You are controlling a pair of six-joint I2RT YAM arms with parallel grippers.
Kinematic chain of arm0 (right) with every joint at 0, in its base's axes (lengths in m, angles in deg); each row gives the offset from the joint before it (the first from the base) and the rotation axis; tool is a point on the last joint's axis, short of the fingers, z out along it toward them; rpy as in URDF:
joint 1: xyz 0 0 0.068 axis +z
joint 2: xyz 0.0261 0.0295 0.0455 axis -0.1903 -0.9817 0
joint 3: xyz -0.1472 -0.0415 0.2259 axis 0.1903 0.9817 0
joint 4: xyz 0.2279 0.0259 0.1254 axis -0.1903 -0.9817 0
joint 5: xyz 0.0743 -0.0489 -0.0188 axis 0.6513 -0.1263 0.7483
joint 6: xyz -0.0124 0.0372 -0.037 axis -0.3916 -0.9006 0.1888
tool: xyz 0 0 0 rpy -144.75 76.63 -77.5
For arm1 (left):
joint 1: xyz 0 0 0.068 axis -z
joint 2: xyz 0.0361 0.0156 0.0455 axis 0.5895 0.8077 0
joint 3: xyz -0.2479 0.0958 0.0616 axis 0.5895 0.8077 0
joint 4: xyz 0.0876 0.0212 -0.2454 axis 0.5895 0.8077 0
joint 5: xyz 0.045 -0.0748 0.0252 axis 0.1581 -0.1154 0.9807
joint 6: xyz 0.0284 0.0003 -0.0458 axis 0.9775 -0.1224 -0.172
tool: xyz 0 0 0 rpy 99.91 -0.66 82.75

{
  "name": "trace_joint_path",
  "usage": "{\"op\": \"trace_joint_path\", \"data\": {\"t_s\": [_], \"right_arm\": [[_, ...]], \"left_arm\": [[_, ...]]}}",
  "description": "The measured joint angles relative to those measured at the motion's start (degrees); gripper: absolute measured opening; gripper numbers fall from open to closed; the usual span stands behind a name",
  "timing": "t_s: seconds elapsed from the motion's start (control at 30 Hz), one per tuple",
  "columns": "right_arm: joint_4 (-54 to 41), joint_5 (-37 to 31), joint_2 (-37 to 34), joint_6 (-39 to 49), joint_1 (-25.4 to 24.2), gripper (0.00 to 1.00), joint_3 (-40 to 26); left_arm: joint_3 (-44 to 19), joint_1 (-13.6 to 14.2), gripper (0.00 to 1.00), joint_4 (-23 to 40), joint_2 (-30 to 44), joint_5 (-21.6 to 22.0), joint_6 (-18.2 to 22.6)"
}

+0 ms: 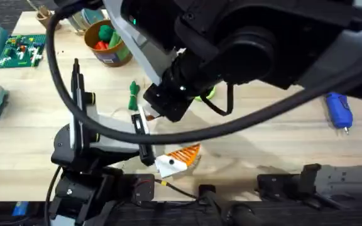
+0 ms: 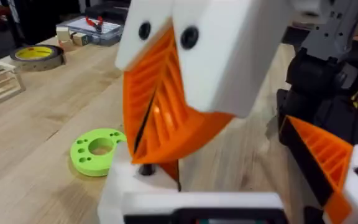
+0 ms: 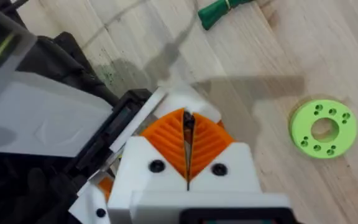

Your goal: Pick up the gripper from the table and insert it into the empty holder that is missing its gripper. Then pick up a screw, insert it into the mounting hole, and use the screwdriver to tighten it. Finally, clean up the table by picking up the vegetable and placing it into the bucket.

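My right gripper [image 3: 188, 146] is shut, its orange pads pressed on a thin dark piece that looks like a screw [image 3: 188, 123]. It hangs right over the white holder [image 3: 185, 99] on my left arm. In the left wrist view the right gripper [image 2: 148, 155] stands over my left gripper's [image 2: 229, 180] left-hand finger. It touches the white holder [image 2: 126, 186], beside a dark hole. I cannot tell the loose orange gripper piece from the pads. The vegetable [image 1: 134, 96] lies on the table [image 1: 17, 132]. The blue screwdriver [image 1: 338, 112] lies far right, the bucket [image 1: 109, 43] at the back.
A bright green ring disc [image 3: 322, 129] lies on the wood near the grippers. A green brick plate [image 1: 21, 50] sits at the back left and a tape roll [image 2: 37, 56] farther off. My right arm [image 1: 244, 37] looms large and dark over the middle.
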Motion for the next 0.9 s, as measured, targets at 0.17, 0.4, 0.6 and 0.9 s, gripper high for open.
{"op": "trace_joint_path", "data": {"t_s": [0.17,0.4,0.6,0.9], "right_arm": [[0.11,0.0,-0.02,0.0,0.0,0.005,0.0],[0.12,0.0,-0.02,-0.13,0.0,0.049,0.0],[-0.06,-0.03,-0.02,-0.02,0.0,0.537,0.0],[-0.06,-0.22,1.62,-1.34,-4.65,0.885,0.0]], "left_arm": [[0.0,0.0,0.994,0.0,0.0,0.0,0.02],[0.0,0.0,0.994,0.0,0.0,0.02,0.02],[0.0,0.0,0.993,-0.02,0.0,0.11,0.22],[0.0,0.0,0.994,-0.02,0.0,0.13,0.24]]}}
